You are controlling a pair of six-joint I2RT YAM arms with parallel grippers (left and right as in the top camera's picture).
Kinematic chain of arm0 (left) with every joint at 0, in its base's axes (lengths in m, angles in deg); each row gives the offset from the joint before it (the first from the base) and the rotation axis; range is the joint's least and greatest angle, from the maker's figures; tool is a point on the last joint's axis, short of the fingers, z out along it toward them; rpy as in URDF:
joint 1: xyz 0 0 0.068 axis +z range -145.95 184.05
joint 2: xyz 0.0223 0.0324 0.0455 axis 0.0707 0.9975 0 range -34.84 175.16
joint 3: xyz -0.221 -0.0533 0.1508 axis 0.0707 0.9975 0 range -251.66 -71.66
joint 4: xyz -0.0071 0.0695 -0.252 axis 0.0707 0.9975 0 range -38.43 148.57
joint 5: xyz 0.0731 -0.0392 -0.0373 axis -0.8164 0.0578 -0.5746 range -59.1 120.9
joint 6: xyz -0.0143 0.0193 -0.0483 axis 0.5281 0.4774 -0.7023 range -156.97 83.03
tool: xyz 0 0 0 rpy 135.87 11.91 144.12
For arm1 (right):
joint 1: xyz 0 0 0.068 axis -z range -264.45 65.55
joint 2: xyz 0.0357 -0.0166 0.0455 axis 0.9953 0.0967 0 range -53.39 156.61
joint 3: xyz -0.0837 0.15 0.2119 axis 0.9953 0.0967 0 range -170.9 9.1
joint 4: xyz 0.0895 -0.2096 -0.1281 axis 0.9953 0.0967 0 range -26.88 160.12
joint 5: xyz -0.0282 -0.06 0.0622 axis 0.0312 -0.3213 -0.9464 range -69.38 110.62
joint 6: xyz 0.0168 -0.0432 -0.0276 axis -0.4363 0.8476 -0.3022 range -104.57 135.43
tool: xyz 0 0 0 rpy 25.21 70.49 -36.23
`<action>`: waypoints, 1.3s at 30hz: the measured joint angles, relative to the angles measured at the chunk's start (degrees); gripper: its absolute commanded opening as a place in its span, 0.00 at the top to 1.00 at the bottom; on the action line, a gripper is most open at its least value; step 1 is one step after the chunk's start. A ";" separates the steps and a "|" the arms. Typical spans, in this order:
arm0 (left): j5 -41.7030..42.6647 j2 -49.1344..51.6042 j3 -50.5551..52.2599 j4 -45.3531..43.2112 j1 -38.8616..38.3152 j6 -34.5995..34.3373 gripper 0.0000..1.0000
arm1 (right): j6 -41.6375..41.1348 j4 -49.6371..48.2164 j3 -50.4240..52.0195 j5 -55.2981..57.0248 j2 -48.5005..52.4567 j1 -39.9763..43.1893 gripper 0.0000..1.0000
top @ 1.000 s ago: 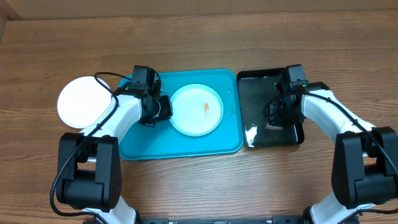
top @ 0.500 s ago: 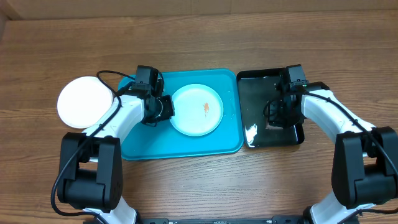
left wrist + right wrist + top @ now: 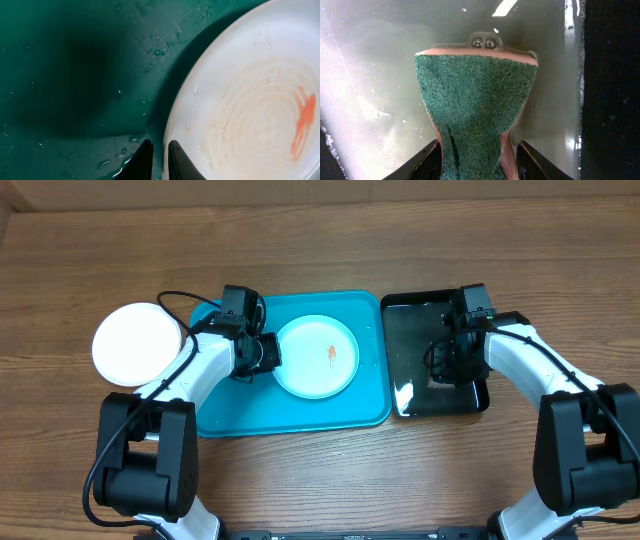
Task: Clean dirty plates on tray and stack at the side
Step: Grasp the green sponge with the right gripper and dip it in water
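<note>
Dirty plate [image 3: 316, 370]: round, shallow, pale, near white. It lies flat on the turquoise tray [image 3: 300, 415], about mid-tray. An orange smear [image 3: 331, 353] sits right of its centre. In the left wrist view there are faint rings of residue and water beads on its face, and the tray floor around it is wet.

A second plate, white [image 3: 133, 345], sits on the wooden surface [image 3: 320, 240] to the left, clear of the tray.

Left pincer [image 3: 268, 355]: at the dirty plate's left rim. Its fingertips [image 3: 145, 160] are nearly together, one over the tray floor and one over the plate, with the rim edge in the slit between them. It looks clenched on the rim, though the contact itself is cut off at the frame edge.

Right pincer [image 3: 450, 368]: over the black tray [image 3: 415, 330], which holds water. It is about half open, grasping a green sponge [image 3: 475, 100] with a pinkish backing. The sponge is squeezed narrow where the fingers hold it.
</note>
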 measured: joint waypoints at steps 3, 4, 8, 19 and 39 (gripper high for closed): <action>-0.59 0.00 0.02 -0.07 0.00 -0.09 0.85 | 0.02 0.02 0.00 0.00 0.00 0.00 0.51; -0.66 0.00 0.02 -0.15 0.00 -0.20 0.85 | 0.00 0.00 0.00 -0.02 0.00 0.00 0.51; -1.03 0.00 0.02 -0.22 -0.26 -0.20 0.85 | 0.04 0.04 0.00 -0.02 0.00 0.00 0.51; -1.03 1.01 0.02 -1.07 -0.61 -0.28 0.87 | 0.02 0.04 0.00 0.00 0.00 0.00 0.51; -1.01 1.16 -0.24 0.48 -0.61 -1.11 0.96 | 0.00 0.13 0.00 -0.04 0.00 0.00 0.65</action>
